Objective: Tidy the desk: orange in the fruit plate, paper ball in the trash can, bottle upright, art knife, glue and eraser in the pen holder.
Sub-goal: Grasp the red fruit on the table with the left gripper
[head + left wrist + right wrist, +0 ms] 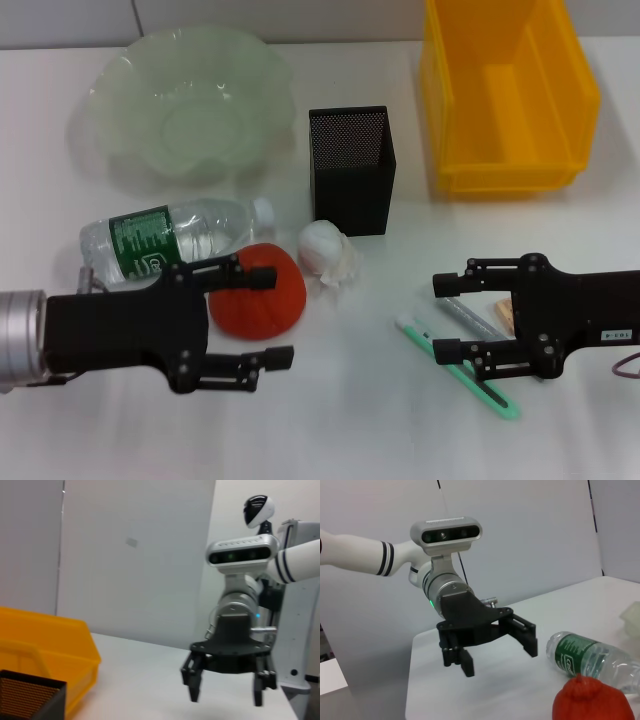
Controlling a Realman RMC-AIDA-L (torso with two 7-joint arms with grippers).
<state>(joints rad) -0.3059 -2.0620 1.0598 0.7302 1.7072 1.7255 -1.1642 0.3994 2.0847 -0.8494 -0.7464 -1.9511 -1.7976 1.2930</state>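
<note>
The orange (258, 292) lies on the table beside the lying bottle (175, 240) and the white paper ball (328, 250). My left gripper (280, 315) is open and empty, its fingers reaching over the orange's left side. The right wrist view shows it (498, 654) apart from the orange (592, 700) and the bottle (590, 655). My right gripper (438, 317) is open and empty over the green art knife (460, 370), the clear glue stick (470, 318) and the eraser (505, 312). The black mesh pen holder (352, 170) stands upright.
The pale green fruit plate (120, 90) sits at the back left. A yellow bin (505, 95) stands at the back right, also in the left wrist view (45, 645) with the pen holder (30, 697) and my right gripper (226, 697).
</note>
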